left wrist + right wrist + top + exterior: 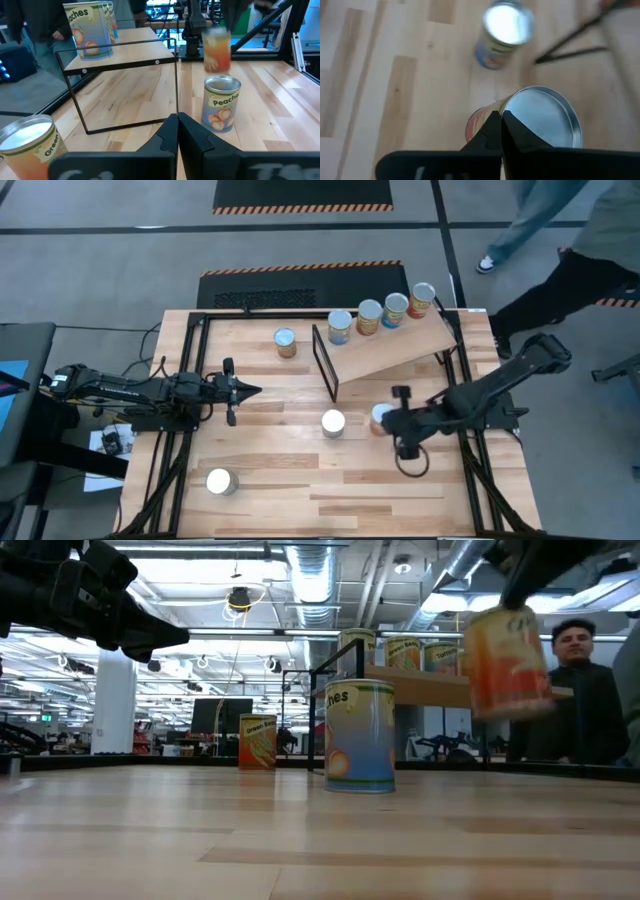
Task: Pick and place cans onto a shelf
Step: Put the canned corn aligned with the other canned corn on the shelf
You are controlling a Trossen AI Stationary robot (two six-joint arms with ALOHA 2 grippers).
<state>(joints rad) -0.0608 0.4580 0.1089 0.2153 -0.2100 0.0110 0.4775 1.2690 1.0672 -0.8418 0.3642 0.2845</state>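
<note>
Four cans (381, 313) stand in a row on the tilted light-wood shelf (400, 348), which has a black end frame (325, 365). Loose cans stand on their bases on the table at the far side (286, 341), in the middle (333, 423) and at the near left (221, 481). My right gripper (388, 422) is right of the middle can and is shut on another can (505, 660), held above the table. My left gripper (245, 390) is shut and empty, hovering left of the shelf frame and pointing toward it. My right gripper meets the can at the rim of its silver top (507, 102), coming from above and slanting down. Its fingers (490, 132) stand almost together and hide the exact hold. The can (217, 47) is lifted clear of the table, roughly upright.
A person (560, 270) stands beyond the table's far right corner and also shows in the low view (590, 690). Black rails (470, 470) run along the table's left and right sides. Bare wood lies along the near edge between the near-left can and the right arm.
</note>
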